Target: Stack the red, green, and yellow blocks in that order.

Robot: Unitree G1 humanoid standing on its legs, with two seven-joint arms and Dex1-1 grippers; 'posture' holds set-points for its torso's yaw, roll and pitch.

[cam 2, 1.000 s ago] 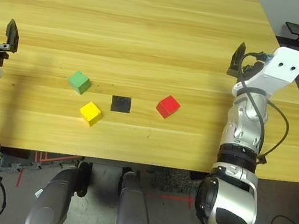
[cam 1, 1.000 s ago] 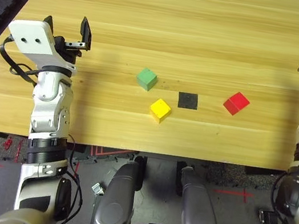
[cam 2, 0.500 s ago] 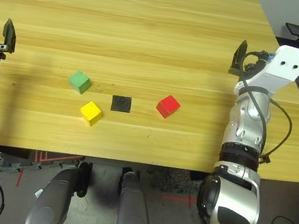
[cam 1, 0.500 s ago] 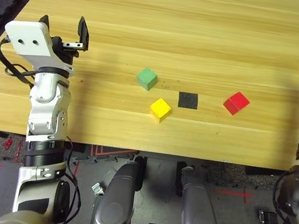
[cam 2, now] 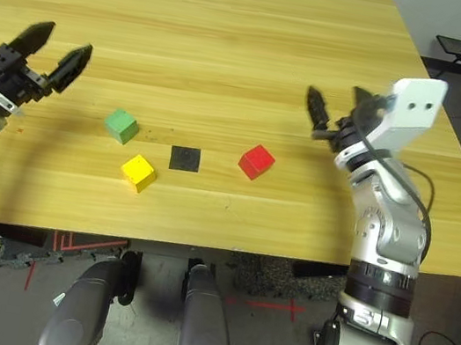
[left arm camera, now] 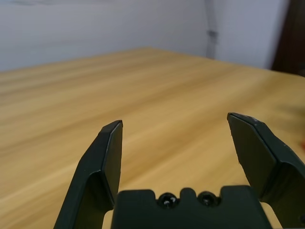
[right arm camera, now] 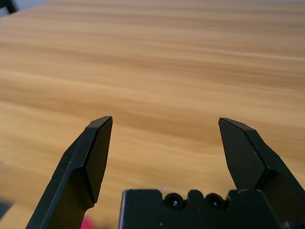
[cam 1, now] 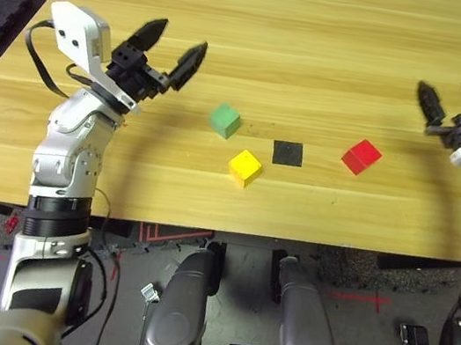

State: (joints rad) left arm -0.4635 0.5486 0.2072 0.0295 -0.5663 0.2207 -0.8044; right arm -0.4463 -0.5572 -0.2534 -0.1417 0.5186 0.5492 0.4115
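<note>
Left eye view: three blocks (cam 1: 245,168) lie loose on the table (cam 1: 295,211).

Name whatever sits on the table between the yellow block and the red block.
The flat black square patch lies between the yellow block and the red block, as the right eye view shows.

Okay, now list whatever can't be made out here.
- Undersides of the green block, yellow block and red block: hidden in both eye views by the blocks themselves, seen from above.
- Red thing at the left wrist view's edge: cut off and blurred, can't tell what it is.
- Pink-red thing in the right wrist view: blurred, mostly hidden by the right gripper.
- Left upper arm: cut off by the left eye view's bottom edge.
</note>
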